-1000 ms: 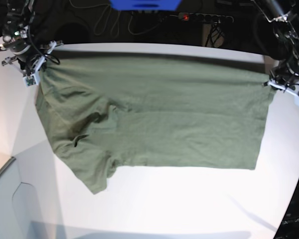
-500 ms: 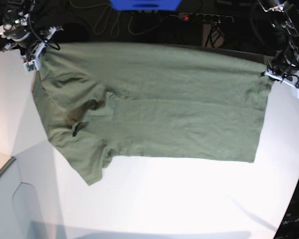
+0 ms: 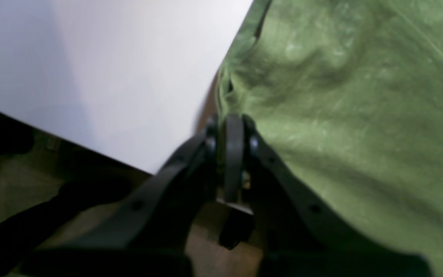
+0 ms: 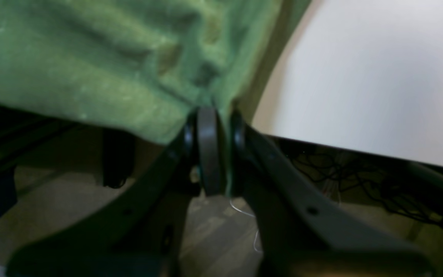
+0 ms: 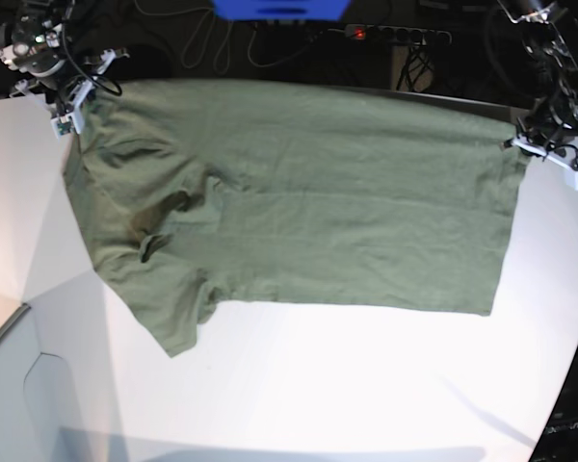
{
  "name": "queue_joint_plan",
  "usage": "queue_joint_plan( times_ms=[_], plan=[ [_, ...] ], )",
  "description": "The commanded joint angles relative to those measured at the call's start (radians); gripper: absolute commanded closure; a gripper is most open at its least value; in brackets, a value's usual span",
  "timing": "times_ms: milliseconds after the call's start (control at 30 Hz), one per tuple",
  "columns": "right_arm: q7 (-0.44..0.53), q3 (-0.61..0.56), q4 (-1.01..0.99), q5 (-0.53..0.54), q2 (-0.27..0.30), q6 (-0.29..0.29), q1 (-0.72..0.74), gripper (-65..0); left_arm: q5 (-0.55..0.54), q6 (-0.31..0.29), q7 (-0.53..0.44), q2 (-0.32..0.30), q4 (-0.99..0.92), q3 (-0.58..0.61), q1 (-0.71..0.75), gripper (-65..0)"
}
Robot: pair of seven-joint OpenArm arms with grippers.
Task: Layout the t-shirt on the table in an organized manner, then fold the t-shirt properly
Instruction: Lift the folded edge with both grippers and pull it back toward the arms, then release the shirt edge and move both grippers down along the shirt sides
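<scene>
The olive-green t-shirt [image 5: 308, 202] is stretched wide across the far part of the white table [image 5: 318, 385], hanging from two far corners. At the far right, my left gripper [image 5: 530, 144] is shut on the shirt's corner; the left wrist view shows the jaws [image 3: 231, 127] pinched on the fabric edge [image 3: 340, 96] beside the table [image 3: 110, 77]. My right gripper [image 5: 75, 108] is shut on the far left corner, and its wrist view shows the jaws [image 4: 210, 123] clamping bunched cloth [image 4: 90, 69] past the table edge [image 4: 360, 88]. A sleeve [image 5: 173, 308] droops at the near left, with wrinkles around it.
A power strip [image 5: 395, 35] and cables lie on the dark floor behind the table. A blue object [image 5: 279, 8] sits at the top centre. The table's curved far edge runs just behind the shirt. White tabletop spreads in front of the shirt.
Both arms have drawn the shirt away toward the far edge of the table. Its top edge now reaches the table's far rim and the near hem sits farther back.
</scene>
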Motion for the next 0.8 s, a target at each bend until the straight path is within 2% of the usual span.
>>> queue_joint_plan(
  times_ms=[0, 367, 433, 500, 667, 767],
  plan=[
    [0.011, 0.009, 0.02, 0.001, 0.012, 0.002, -0.001, -1.9, -0.004, 0.004, -0.01, -0.002, 0.022, -0.007, -0.004, -0.1],
    [0.011, 0.009, 0.021, -0.003, 0.015, 0.002, 0.018, -3.1, -0.004, 0.004, -0.017, 0.012, 0.022, -0.007, 0.037, -0.1],
    [0.01, 0.009, 0.021, -0.003, 0.015, 0.002, 0.018, -4.8, -0.004, 0.004, -0.017, 0.012, 0.022, -0.007, 0.037, -1.7],
    [0.01, 0.009, 0.021, -0.003, 0.015, 0.002, 0.015, -9.8, -0.004, 0.004, -0.017, 0.012, 0.022, -0.007, 0.037, -7.4],
    [0.01, 0.013, 0.021, -0.003, 0.015, 0.002, 0.012, -26.1, -0.004, 0.004, -0.017, 0.012, 0.022, -0.007, 0.036, -27.0],
    [0.01, 0.081, 0.021, 0.0, 0.007, 0.002, 0.018, -33.1, -0.004, 0.004, -0.016, 0.012, 0.022, -0.007, 0.036, -34.1]
  ],
)
